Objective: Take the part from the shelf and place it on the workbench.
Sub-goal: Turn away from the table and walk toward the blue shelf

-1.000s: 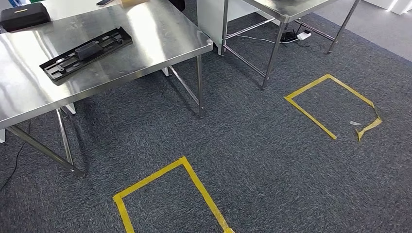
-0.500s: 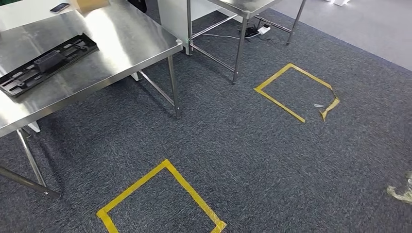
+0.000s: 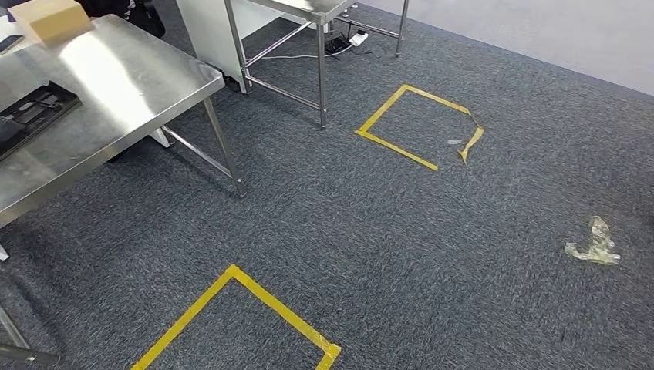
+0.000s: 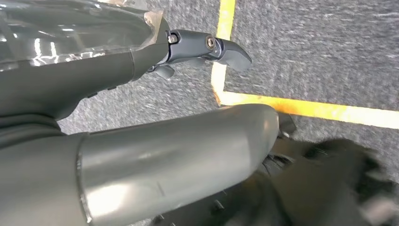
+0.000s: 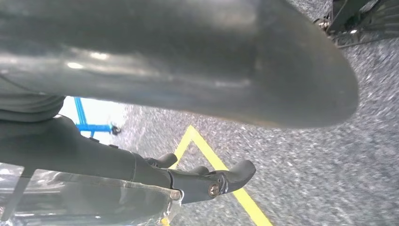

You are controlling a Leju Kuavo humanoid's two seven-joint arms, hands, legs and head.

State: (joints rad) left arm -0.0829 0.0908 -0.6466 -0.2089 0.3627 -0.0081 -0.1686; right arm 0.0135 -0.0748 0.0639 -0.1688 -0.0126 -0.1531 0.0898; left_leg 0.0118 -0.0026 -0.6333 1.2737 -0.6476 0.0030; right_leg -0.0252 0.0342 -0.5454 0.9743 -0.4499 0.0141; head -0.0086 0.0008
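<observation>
Carpet (image 3: 401,231) speckled dark grey; tape squares (image 3: 416,127) yellow; workbench (image 3: 116,100) shiny steel; box (image 3: 52,19) tan.

Head view counts: 2 steel tables, the near one (image 3: 116,92) at 10 o'clock and the far one (image 3: 301,8) at 12. 2 yellow tape squares on carpet, at 6 (image 3: 239,324) and 1 (image 3: 416,123). 1 cardboard box (image 3: 52,18), 1 black tray (image 3: 27,114), 1 crumpled tape wad (image 3: 594,245) at 3, 1 power strip (image 3: 356,36).

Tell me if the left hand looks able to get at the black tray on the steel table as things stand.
Probably not. The left hand hangs low over the carpet by yellow tape, while the black tray lies up on the steel table, off to the side.
</observation>
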